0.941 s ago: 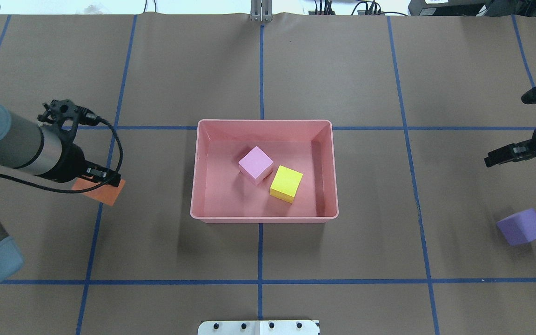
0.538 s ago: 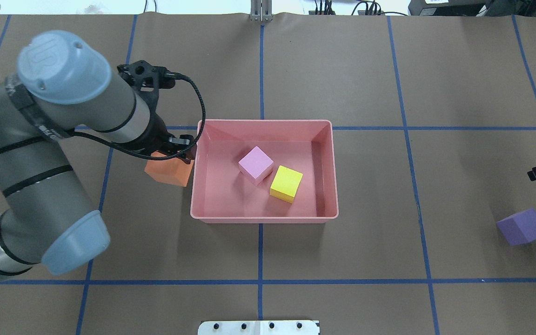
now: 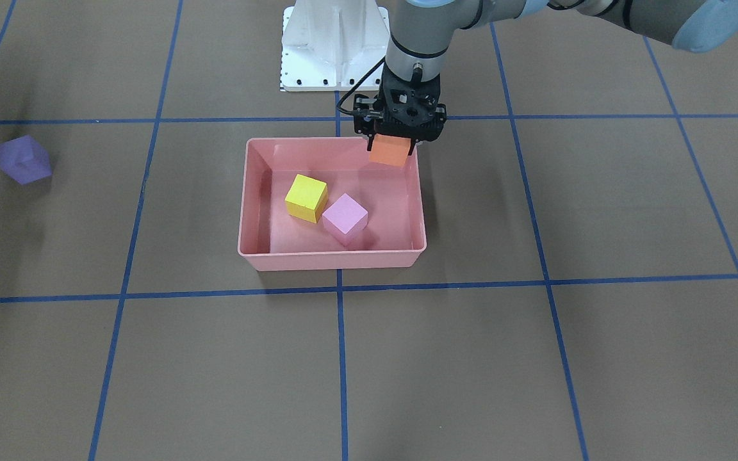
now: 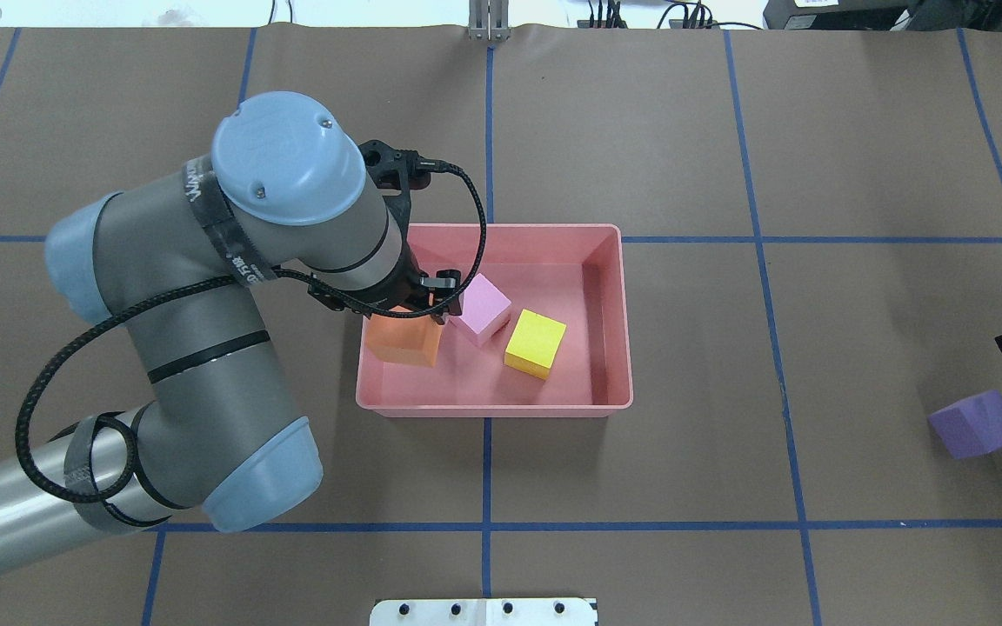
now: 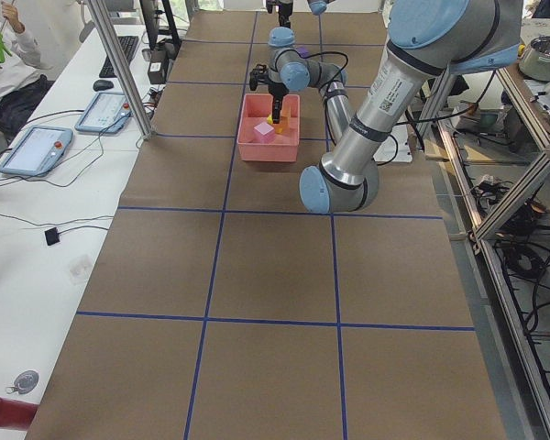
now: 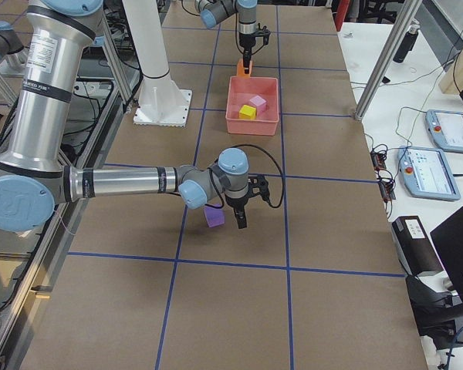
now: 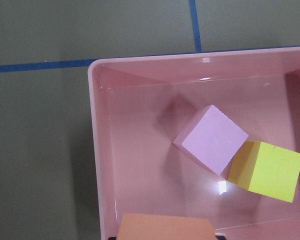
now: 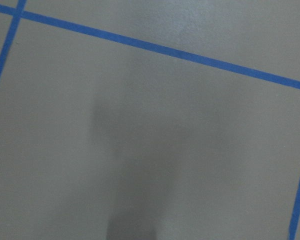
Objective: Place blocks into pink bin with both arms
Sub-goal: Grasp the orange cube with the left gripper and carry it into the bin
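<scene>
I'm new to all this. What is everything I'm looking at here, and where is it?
pink bin: one, salmon pink, mid-table.
yellow block: one, yellow, inside the bin.
pink-lilac block: one, light pink-lilac, inside the bin beside the yellow one.
orange block: one, orange, held over the bin's left end.
purple block: one, purple, on the table far to the right.
table: one, brown cover with blue tape lines.
white base: one, white, at the robot's edge.
left gripper: one, black, shut on the orange block.
right gripper: one, black, near the purple block; state unclear.
</scene>
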{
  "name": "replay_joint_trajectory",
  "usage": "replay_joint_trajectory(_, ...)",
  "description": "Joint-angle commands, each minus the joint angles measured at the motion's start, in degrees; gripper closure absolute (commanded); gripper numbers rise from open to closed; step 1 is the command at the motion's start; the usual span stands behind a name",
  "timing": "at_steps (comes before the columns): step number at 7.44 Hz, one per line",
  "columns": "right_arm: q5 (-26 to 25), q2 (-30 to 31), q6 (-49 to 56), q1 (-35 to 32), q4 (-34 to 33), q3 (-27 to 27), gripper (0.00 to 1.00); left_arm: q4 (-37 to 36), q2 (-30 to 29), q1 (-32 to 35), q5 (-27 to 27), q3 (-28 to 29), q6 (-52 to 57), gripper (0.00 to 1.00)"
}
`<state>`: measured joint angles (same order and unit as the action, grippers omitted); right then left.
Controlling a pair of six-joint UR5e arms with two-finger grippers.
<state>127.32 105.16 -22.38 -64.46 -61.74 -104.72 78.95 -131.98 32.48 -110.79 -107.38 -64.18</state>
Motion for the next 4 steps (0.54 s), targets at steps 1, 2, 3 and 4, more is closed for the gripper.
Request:
replay_joint_trajectory(1, 0.56, 1.09, -0.3, -0.05, 0.39, -0.31, 0.0, -0.02, -0.3, -0.58, 0.92, -0.02, -2.08, 0.0)
replay_joint_trajectory(2, 0.56, 1.45, -1.17, 0.04, 0.65, -0.31, 0.0, -0.03, -0.04, -0.14, 0.92, -0.64, -1.65, 0.0)
replay_joint_trajectory(3, 0.39, 1.97, -1.26, 0.04, 0.74, -0.66, 0.0, -0.11, 0.14, 0.21, 0.84, -0.73, -0.17, 0.0)
replay_joint_trajectory(4, 0.3, 2.06, -3.18, 0.13, 1.18, -1.27, 0.0, -0.11, 2.23, 0.39, 0.92, -1.77, 2.11, 0.0)
